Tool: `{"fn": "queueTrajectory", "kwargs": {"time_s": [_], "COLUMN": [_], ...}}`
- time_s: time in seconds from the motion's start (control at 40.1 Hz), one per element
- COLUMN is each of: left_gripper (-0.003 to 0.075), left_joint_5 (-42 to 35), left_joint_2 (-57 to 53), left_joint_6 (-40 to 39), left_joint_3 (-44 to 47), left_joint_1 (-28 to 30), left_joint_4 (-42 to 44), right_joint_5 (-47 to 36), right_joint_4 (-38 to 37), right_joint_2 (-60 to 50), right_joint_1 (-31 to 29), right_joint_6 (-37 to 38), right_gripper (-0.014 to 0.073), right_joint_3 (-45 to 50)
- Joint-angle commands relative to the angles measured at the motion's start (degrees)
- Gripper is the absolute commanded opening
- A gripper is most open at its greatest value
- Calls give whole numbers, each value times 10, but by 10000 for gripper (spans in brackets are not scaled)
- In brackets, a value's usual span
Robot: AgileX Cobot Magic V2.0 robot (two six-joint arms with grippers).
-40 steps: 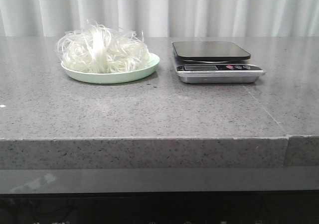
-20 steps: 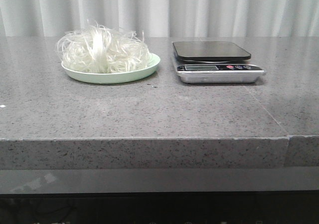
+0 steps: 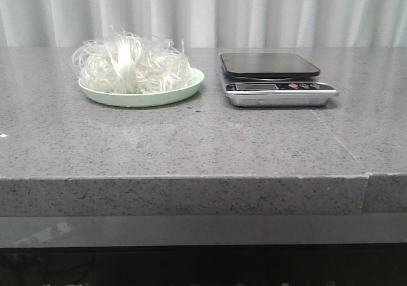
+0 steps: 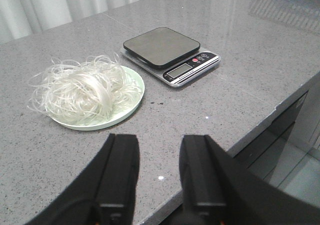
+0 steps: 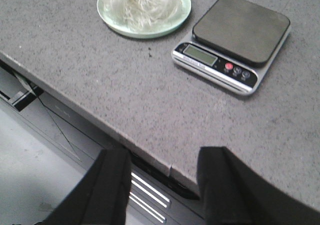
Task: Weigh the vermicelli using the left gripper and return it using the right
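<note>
The scale [image 5: 231, 40] display looks blank, and the vermicelli [image 5: 139, 0] is cut off by the picture's edge.

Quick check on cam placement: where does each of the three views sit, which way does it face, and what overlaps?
Front: low, facing forward over the counter; vermicelli on the plate at left, scale at right; no robot parts visible.
Left wrist: on the left arm, above the counter's near edge, looking down at the noodles and scale; left gripper open.
Right wrist: on the right arm, off the counter's edge, looking at the same items; right gripper open.
Shared: all three show the vermicelli, plate and scale.
</note>
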Motion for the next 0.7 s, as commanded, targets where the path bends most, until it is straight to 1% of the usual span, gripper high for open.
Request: {"fn": "queueTrajectory", "kwargs": {"time_s": [0.0,0.224,0.274,0.399,0.524,0.599,0.673], "left_gripper": [312,312,312,312,312,312,277], "left_joint_5": [-43,-43,-43,-43,-43,-43,-43], "left_joint_2": [3,3,3,3,3,3,3], "left_joint_6": [-3,-3,-3,-3,-3,-3,-3], "left_joint_3": [-16,-16,-16,-16,-16,-16,-16], "left_joint_1": [-5,-5,-5,-5,-5,-5,-5], "left_joint_4": [-5,-5,-5,-5,-5,-5,-5], "right_joint_5": [-30,-16,-15,-15,-15,-15,-15], "right_joint_4": [-8,-9,-9,-9,-9,-9,-9], "right_joint_2": [-33,-56,-56,-56,-56,-56,-56], "right_joint_1": [-2,-2,-2,-2,-2,-2,-2], "right_joint_6": [1,1,1,1,1,1,1], "right_gripper": [438,426,401,285,197,166,157], "right_joint_3": [8,19,19,19,19,19,19]}}
